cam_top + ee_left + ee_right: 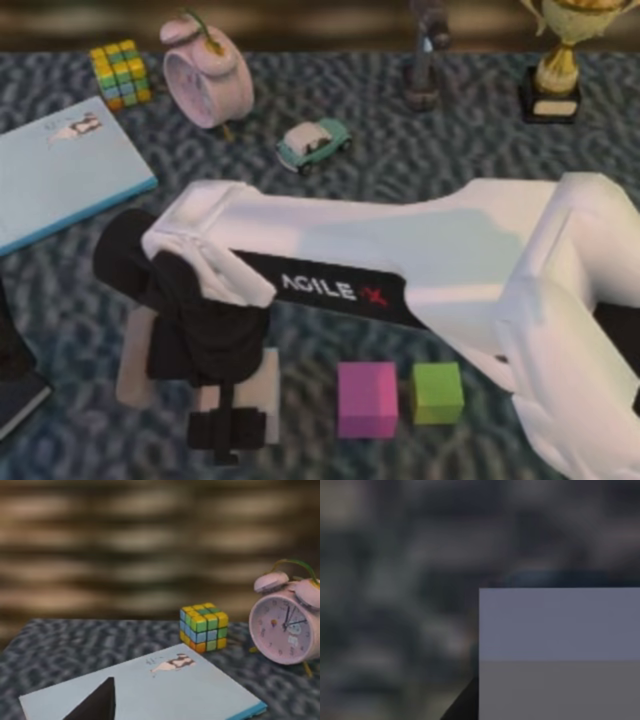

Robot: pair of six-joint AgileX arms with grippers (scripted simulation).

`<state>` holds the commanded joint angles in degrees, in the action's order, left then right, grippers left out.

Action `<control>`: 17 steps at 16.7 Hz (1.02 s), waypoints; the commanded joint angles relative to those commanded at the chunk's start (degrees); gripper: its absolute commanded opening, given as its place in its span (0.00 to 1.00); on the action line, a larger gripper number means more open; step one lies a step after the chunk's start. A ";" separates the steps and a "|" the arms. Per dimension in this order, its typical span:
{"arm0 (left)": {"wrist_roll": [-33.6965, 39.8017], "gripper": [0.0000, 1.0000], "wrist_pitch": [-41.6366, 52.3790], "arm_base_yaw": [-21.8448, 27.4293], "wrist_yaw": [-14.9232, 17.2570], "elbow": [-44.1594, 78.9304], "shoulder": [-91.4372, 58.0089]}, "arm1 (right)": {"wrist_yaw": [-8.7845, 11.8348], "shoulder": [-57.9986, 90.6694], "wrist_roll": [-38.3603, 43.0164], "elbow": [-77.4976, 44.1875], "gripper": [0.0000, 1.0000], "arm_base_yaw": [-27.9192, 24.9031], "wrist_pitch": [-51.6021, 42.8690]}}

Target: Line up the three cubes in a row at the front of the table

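My right arm reaches across the table (pixel 420 170) from the right, its gripper (pixel 222 425) low over the pale lavender-white cube (pixel 140 365) near the front edge, left of centre. The wrist hides most of that cube, so I cannot tell whether the fingers are clamped on it or parted; the right wrist view shows only a flat pale face (pixel 560 650) filling the near field, probably the cube held very close. The magenta-pink cube (pixel 367 400) and the lime-green cube (pixel 437 392) already sit side by side along the front, a narrow gap between them. The pale cube lies left of the pink one, roughly in line, with bare table between them and little margin to the front edge. My left gripper (pixel 15 385) rests parked at the left edge, just in front of the light blue notebook (pixel 60 180).
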<state>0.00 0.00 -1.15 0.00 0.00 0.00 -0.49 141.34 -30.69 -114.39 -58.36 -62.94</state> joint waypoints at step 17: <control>0.00 1.00 0.00 0.00 0.00 0.00 0.00 | 0.14 -1.10 -0.22 -7.32 1.00 -0.50 -8.99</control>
<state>0.00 0.00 -1.15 0.00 0.00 0.00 -0.36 140.24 -30.90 -121.71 -58.86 -71.92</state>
